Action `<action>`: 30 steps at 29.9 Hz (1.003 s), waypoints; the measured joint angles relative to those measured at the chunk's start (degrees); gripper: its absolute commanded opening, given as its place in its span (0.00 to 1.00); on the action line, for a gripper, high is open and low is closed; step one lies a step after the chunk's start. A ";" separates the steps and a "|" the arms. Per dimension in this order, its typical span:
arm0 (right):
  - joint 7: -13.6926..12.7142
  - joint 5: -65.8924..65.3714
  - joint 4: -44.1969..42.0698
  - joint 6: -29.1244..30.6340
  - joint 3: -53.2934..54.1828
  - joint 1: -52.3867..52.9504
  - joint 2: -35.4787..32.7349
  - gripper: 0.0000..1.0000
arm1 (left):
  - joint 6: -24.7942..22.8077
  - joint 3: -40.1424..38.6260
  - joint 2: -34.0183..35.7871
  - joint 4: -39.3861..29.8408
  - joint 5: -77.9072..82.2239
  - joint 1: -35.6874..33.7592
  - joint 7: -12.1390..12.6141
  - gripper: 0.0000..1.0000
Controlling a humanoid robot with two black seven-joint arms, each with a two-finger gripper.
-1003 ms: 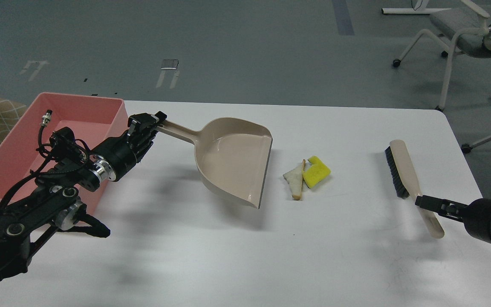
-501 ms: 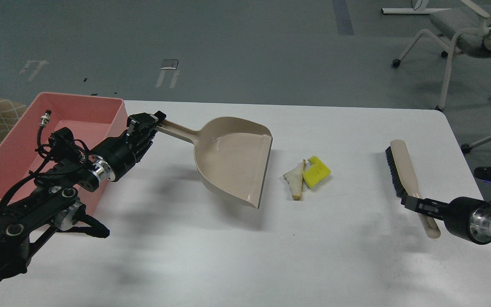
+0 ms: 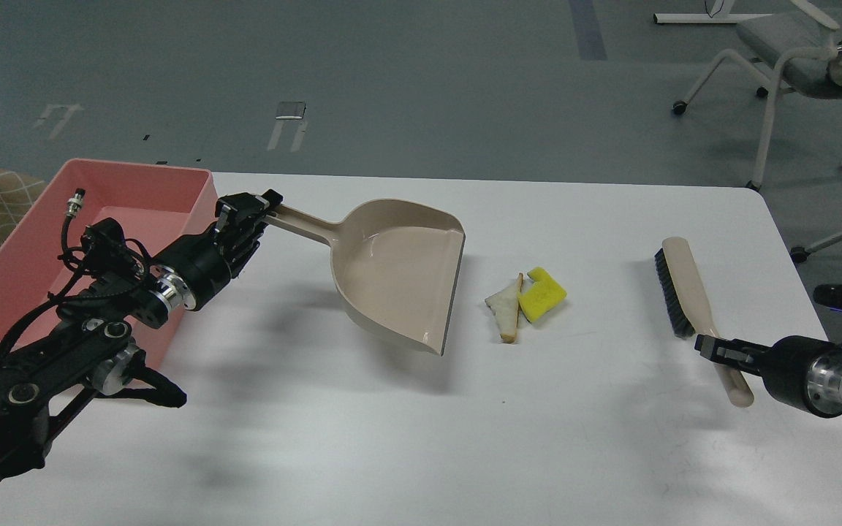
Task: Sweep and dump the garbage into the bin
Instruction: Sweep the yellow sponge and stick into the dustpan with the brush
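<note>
My left gripper (image 3: 251, 213) is clenched on the handle of the dustpan (image 3: 399, 274), near the far left corner of the table (image 3: 392, 438). The pan's open lip faces the right edge of the tabletop; it appears tilted, with a shadow beneath it.

My right gripper (image 3: 713, 347) is closed around the handle of the brush (image 3: 688, 292), near the right edge. The brush bristles face the left edge, toward the pan.

The garbage lies at the middle of the tabletop, between pan and brush:
- yellow sponge chunk (image 3: 542, 295), on the brush side;
- bread slice (image 3: 506, 307), touching the sponge chunk and just beside the pan lip.

Neither scrap is in the pan yet. The bin (image 3: 198, 191) stands at the far left corner, behind my left arm; no scrap is visible in it.

Step in hand, as I judge it: both tools are gripped and sweeping is not yet begun.

Next move calls for:
1. Set the pan lip flat on the tabletop, close to the bread.
2. Carry the brush toward the left edge until the bristles reach the sponge.
3. Push both scraps together into the pan.
</note>
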 measured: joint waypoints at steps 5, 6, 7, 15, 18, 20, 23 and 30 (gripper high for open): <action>0.30 0.23 0.22 0.00 0.13 0.73 1.28 0.00 | 0.00 0.44 -0.01 -0.06 0.00 0.30 0.09 0.00; 0.36 0.31 0.32 0.00 0.10 1.03 1.69 0.00 | 0.00 0.63 -0.01 -0.07 0.00 0.40 0.13 0.00; 0.37 0.31 0.35 -0.01 0.01 1.34 2.36 0.00 | 0.06 0.74 -0.06 -0.08 0.03 0.54 0.14 0.00; 0.53 0.48 2.31 -0.02 -2.72 3.42 6.00 0.00 | 2.52 1.11 -1.39 0.82 0.41 1.71 0.18 0.00; 0.63 0.48 3.52 -0.02 -3.92 3.71 6.19 0.00 | 3.93 1.21 -2.77 0.98 0.65 1.71 0.18 0.00; 0.63 0.48 3.72 -0.03 -4.26 3.75 6.53 0.00 | 4.69 1.26 -3.63 1.44 1.18 1.71 0.18 0.00; 0.63 0.48 4.01 -0.02 -4.81 3.68 7.27 0.00 | 5.50 1.26 -4.89 3.36 2.52 1.70 0.06 0.00; 0.63 0.55 5.64 -0.03 -5.33 3.54 7.38 0.00 | 6.80 1.25 -5.97 4.56 5.99 1.73 -2.50 0.00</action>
